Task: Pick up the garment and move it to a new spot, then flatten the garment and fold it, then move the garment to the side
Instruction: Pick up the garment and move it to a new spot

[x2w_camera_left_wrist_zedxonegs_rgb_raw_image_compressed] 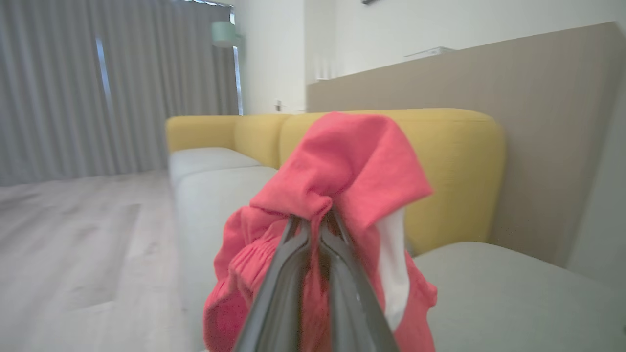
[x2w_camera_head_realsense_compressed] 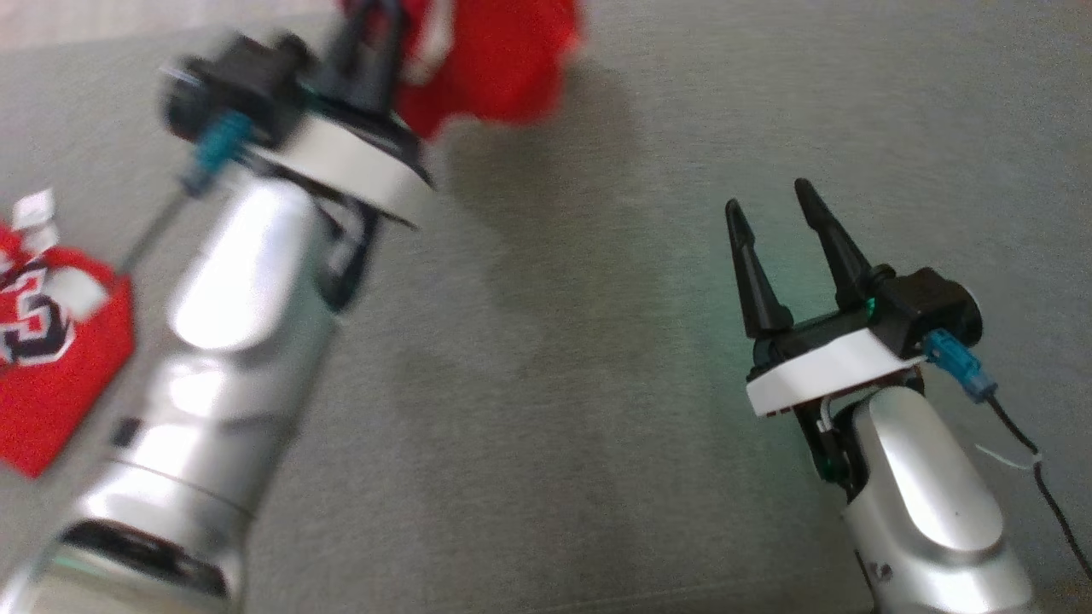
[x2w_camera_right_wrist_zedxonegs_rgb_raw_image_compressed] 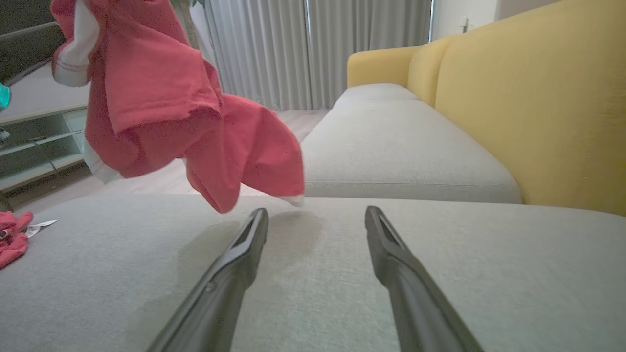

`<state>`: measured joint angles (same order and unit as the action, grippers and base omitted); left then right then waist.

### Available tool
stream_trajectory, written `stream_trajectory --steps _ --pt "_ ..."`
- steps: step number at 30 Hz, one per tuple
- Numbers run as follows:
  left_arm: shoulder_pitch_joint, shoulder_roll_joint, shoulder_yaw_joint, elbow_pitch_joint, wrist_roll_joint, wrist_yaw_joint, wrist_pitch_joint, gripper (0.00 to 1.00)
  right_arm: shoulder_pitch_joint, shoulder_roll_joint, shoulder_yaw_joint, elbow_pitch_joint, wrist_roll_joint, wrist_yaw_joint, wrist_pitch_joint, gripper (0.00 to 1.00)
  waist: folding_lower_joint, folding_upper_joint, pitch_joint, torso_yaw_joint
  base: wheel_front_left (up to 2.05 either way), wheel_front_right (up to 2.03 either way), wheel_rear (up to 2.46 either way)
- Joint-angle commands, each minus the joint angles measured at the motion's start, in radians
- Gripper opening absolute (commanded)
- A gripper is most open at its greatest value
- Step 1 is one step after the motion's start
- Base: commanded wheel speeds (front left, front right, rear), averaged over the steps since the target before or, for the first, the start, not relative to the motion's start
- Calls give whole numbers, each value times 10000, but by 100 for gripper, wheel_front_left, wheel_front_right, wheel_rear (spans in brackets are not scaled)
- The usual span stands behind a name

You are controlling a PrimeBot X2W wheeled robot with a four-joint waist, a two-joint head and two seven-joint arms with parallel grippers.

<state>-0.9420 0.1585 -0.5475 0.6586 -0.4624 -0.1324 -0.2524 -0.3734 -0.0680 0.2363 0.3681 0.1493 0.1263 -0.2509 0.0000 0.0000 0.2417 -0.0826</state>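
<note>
Garment (x2w_camera_right_wrist_zedxonegs_rgb_raw_image_compressed: 161, 107) hanging, left gripper (x2w_camera_left_wrist_zedxonegs_rgb_raw_image_compressed: 315, 222) clamped

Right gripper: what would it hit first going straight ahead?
Probably the grey seat cushion; the right gripper points low along it. The hanging red garment looks left of that line, depth unclear.

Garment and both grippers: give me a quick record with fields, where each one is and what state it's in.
garment: red with white trim, bunched, hanging over the seat
left gripper: jaws shut on garment, held high
right gripper: jaws open, holding nothing, low over the seat
seat: grey sofa cushion, garment's shadow on it
second garment: red, printed, lying at the seat's left side
folding: not yet begun
</note>
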Motion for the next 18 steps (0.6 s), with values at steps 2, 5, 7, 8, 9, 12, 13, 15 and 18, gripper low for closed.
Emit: stream_trajectory --steps 2,5,7,8,9,12,13,15,18 --pt "44 -248 -132 -399 -240 18 -86 0 51 176 242 -362 67 44 -109 100 0 0 -187 -904 0 0 0" --pt "445 -701 -377 -531 -402 18 -89 0 125 176 254 -380 105 44 -109 100 0 0 -209 -1287 0 0 0" --pt "584 -802 -500 -575 -379 18 -90 0 149 176 245 -386 112 44 -109 100 0 0 -204 -1383 0 0 0" --pt "723 -877 -701 -567 -322 18 -90 0 168 176 239 -390 128 44 -109 100 0 0 -199 -1468 0 0 0" --pt "871 -935 -843 -552 -287 18 -90 0 191 176 234 -391 133 44 -109 100 0 0 -202 -1534 0 0 0" --pt "1258 -1022 -1033 -559 -54 156 -91 2 227 176 188 -393 158 44 -109 100 0 0 -170 -1641 0 0 0" --pt "1416 -1034 -1018 -553 12 225 -91 40 244 177 175 -411 170 44 -109 100 0 0 -162 -1648 0 0 0" --pt "1738 -1044 -931 -437 214 400 -92 100 283 177 131 -447 172 44 -109 100 0 0 -142 -1607 0 0 0" --pt "2304 -941 -380 -415 437 771 -92 100 329 177 28 -449 173 44 -109 100 0 0 -162 -1396 0 0 0"
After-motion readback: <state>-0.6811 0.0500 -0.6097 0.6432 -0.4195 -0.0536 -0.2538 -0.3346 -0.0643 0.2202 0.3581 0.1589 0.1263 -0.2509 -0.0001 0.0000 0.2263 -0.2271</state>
